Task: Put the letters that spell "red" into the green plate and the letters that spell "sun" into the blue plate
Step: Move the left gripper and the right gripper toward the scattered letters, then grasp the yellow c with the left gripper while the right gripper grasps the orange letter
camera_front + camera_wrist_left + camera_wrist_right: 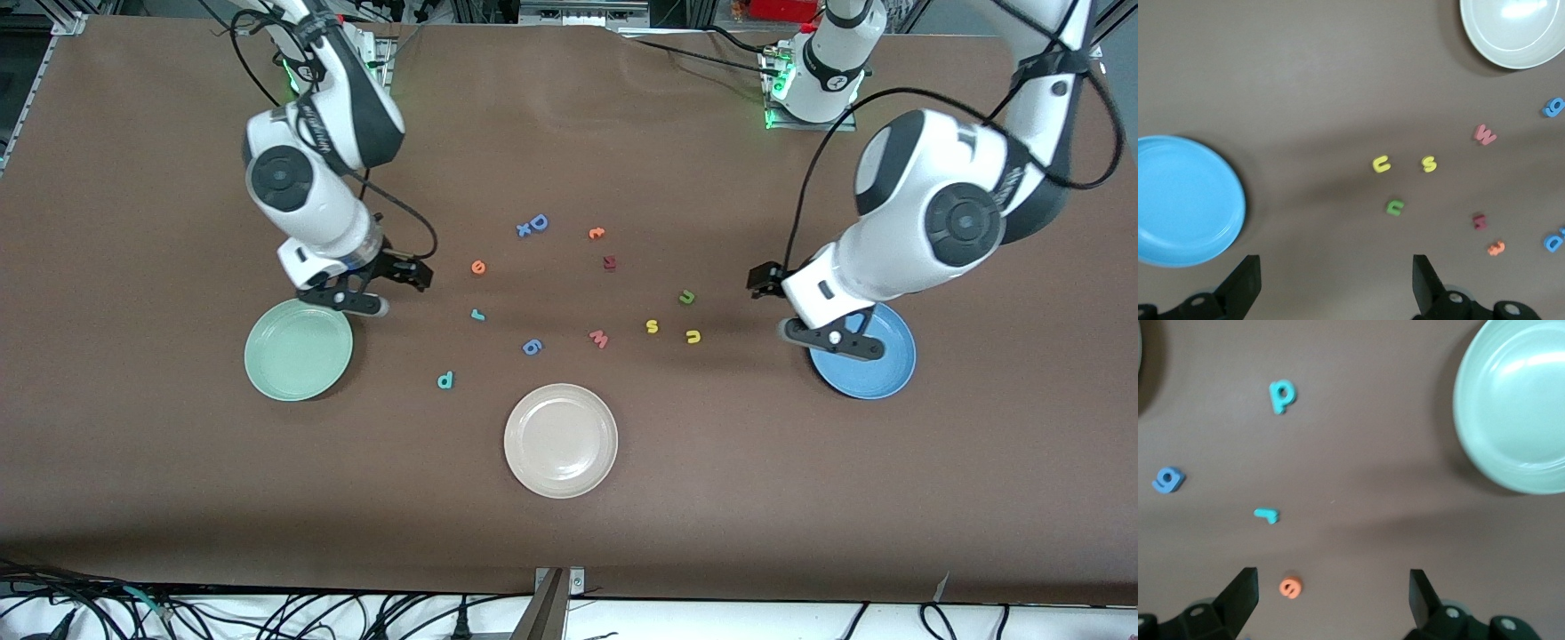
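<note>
Front view: nothing sorted yet; all three plates empty. Right claw (360, 298) hangs spread beside the green plate, left claw (831, 336) spread beside the blue plate (876, 364). Foam letters lie on the matte brown surface (178, 489) between.

Left wrist: yellow s (1429, 164), u (1381, 164), green n (1395, 207) near together.

Right wrist: teal d (1281, 395), r (1267, 515), orange e (1291, 587); a pinch on e seems next.

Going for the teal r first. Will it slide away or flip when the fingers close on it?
The teal r lies flat and thin on the table, so it probably won't roll. Being tiny foam, it is likely light and may skid if nudged. Its narrow stem offers little to grip.
</note>
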